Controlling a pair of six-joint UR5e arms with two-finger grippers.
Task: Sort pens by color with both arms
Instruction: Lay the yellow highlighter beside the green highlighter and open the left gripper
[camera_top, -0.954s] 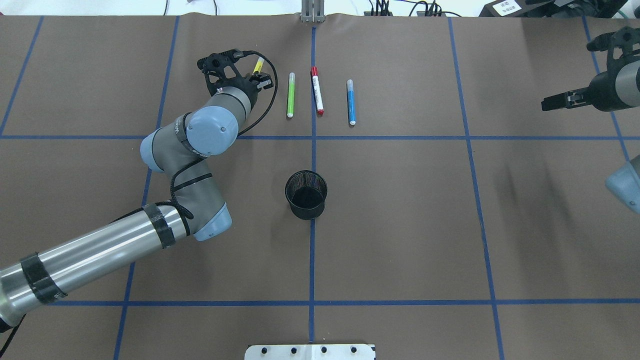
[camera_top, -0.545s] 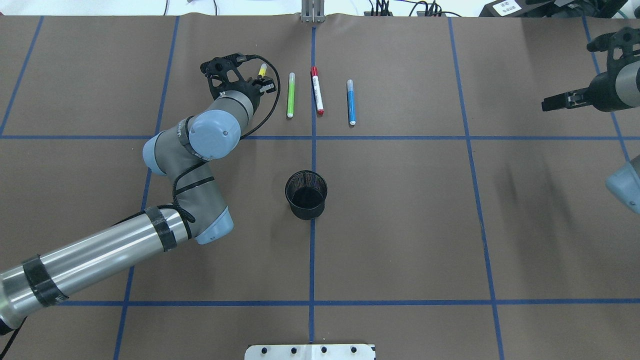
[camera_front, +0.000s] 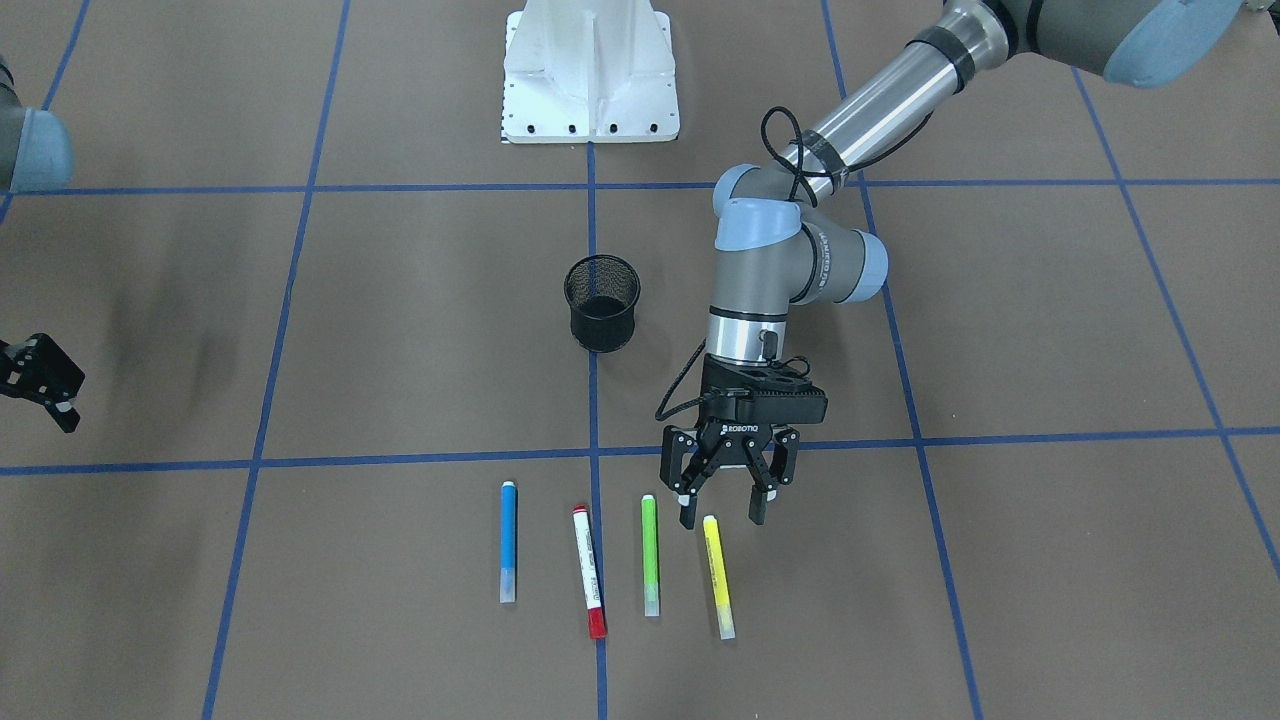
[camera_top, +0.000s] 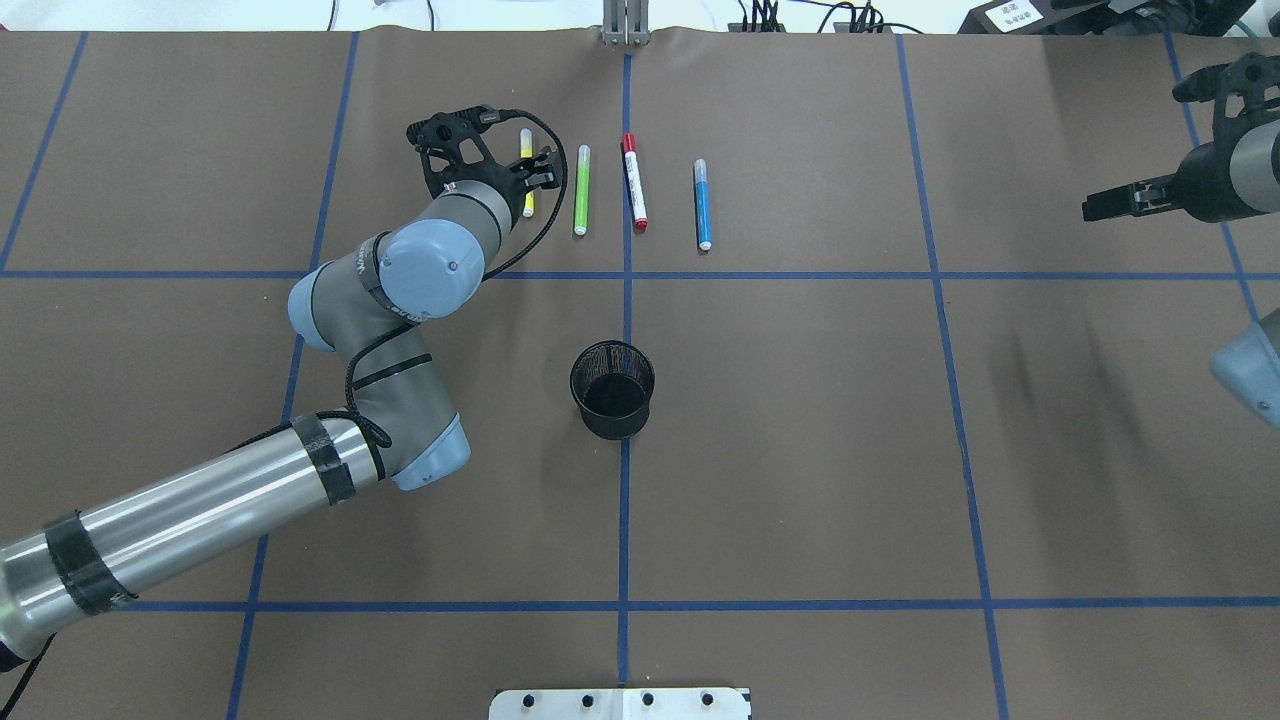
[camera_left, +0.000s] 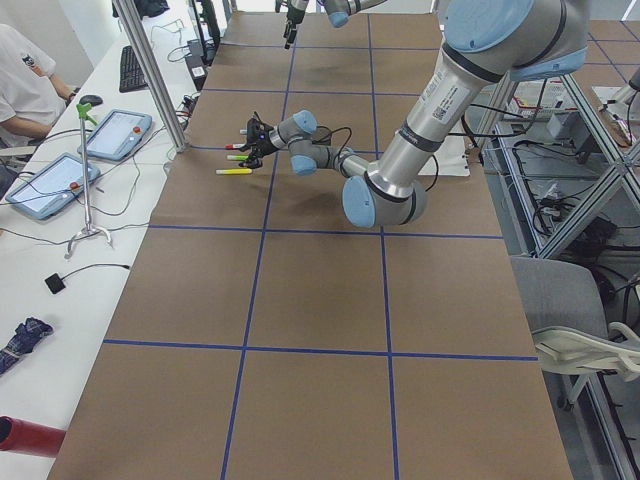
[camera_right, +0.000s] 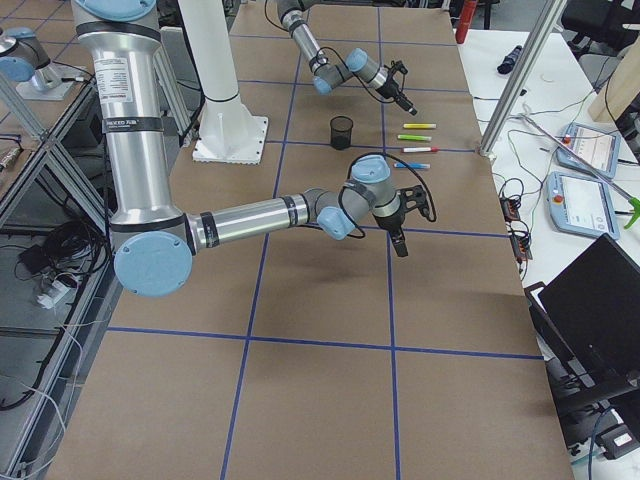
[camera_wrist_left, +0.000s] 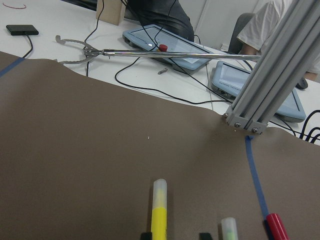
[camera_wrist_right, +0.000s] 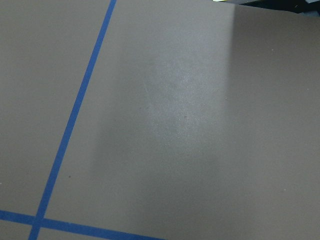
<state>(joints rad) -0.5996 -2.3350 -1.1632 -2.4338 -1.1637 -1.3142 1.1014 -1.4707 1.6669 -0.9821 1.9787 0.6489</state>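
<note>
Four pens lie side by side on the brown table: blue (camera_front: 508, 540), white with red ends (camera_front: 589, 572), light green (camera_front: 650, 555) and yellow (camera_front: 718, 575). In the overhead view they are the yellow (camera_top: 526, 143), green (camera_top: 581, 190), red-ended (camera_top: 634, 182) and blue (camera_top: 702, 204). My left gripper (camera_front: 722, 505) is open and low, its jaws either side of the yellow pen's near end. The left wrist view shows the yellow pen (camera_wrist_left: 159, 207) between the fingertips. My right gripper (camera_top: 1090, 210) hangs open and empty at the far right edge.
A black mesh cup (camera_top: 612, 390) stands upright at the table's middle, nearer the base than the pens. The white pedestal base (camera_front: 590, 70) sits at the robot's side. An aluminium post (camera_wrist_left: 270, 80) rises at the table's far edge.
My left gripper has opened over the yellow pen, which now lies between its open jaws. The other pens and the right arm have not moved.
</note>
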